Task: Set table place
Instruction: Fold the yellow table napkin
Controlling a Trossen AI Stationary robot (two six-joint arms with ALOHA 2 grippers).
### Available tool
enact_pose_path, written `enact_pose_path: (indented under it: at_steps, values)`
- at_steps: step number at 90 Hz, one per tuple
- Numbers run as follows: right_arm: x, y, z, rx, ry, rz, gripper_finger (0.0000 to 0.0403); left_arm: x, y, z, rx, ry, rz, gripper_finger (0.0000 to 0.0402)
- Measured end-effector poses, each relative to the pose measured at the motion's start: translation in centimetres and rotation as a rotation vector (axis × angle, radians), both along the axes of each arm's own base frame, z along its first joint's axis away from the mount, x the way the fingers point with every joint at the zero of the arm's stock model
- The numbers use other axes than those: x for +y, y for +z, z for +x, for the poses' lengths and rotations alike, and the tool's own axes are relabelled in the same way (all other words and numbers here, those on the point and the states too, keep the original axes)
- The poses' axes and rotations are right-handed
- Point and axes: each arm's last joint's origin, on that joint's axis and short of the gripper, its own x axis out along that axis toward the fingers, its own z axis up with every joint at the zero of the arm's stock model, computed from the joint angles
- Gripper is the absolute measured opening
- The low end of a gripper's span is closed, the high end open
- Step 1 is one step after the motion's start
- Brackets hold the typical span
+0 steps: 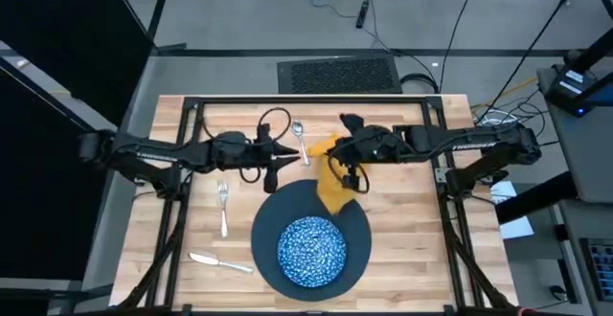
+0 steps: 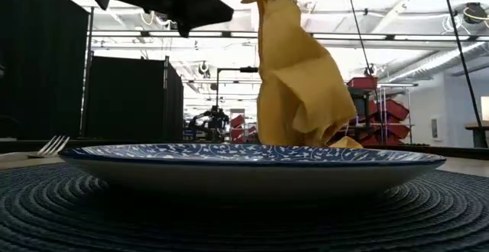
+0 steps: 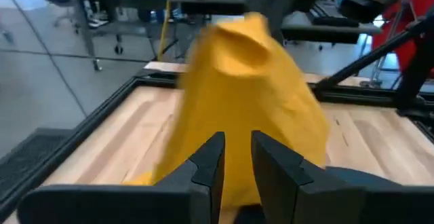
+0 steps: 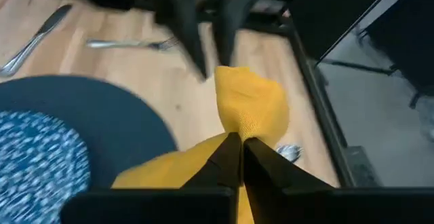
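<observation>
Your mustard-yellow cloth napkin (image 1: 332, 184) hangs in the air, pinched at its top by the right gripper (image 4: 239, 149), whose two dark fingers are pressed together on the fabric. Its lower end drapes down onto the far right edge of the large dark slate-blue round mat (image 1: 356, 222); in the low view the cloth rises tall behind the mat. On the mat's centre sits the blue-and-white speckled dish (image 1: 311, 250).

The left gripper (image 3: 236, 157) hovers just beyond the mat's far left edge, pointing at the napkin, its fingers slightly spread with a narrow gap between them and nothing held.

Past the mat's far edge, between the two grippers, you can see the silver spoon (image 1: 300, 140). The silver fork (image 1: 223, 207) lies to the left of the mat, and the silver knife (image 1: 219, 261) lies nearer the front edge, also left of the mat. All rest on the light wooden plank table (image 1: 412, 230).
</observation>
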Motion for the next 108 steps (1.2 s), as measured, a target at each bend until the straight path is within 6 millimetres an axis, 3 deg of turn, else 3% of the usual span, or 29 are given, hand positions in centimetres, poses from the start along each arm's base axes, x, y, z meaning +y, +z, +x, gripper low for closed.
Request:
enact_pose_path:
  at_steps: [28, 70, 108]
  values:
    - [-1.1, -0.2, -0.1, 0.022, 0.007, 0.040, 0.0000, 0.4, -1.3, 1.9, -0.050, 0.079, 0.163, 0.0059]
    - [-0.9, -1.2, -0.8, 0.120, -0.037, 0.184, 0.0000, -2.0, -1.5, 2.2, -0.008, 0.013, 0.426, 0.0059]
    - [-0.6, -1.2, -0.8, 0.117, -0.008, 0.316, 0.0000, -2.8, -1.6, 2.1, 0.015, -0.005, 0.530, 0.0059]
